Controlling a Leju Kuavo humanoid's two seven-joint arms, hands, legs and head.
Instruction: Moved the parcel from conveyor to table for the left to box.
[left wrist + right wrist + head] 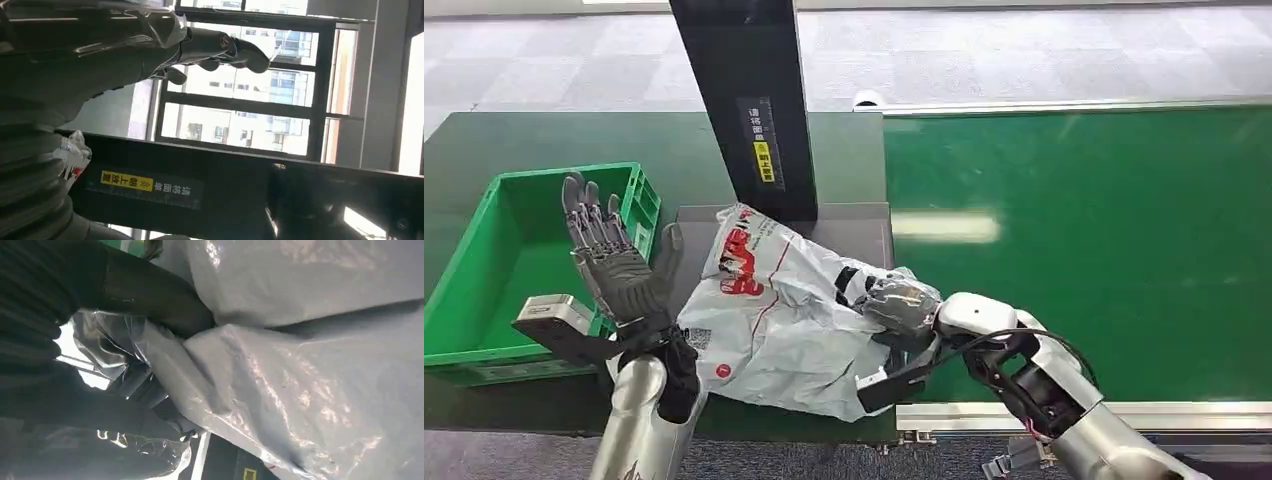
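Crinkled glossy plastic parcel [769,315] gripped by right hand [894,305]; left hand [619,265] fingers spread, empty.

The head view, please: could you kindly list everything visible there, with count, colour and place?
parcel: one, white plastic bag with red print, on the grey plate between crate and conveyor.
crate: one, green, on the dark table at the far left.
conveyor belt: one, green, to the right.
post: one, black with a yellow label, standing behind the parcel.
table: one, dark green, under the crate.
left robot hand: one, dark grey, open and raised beside the parcel's left edge.
right robot hand: one, grey, gripping the parcel's right end.
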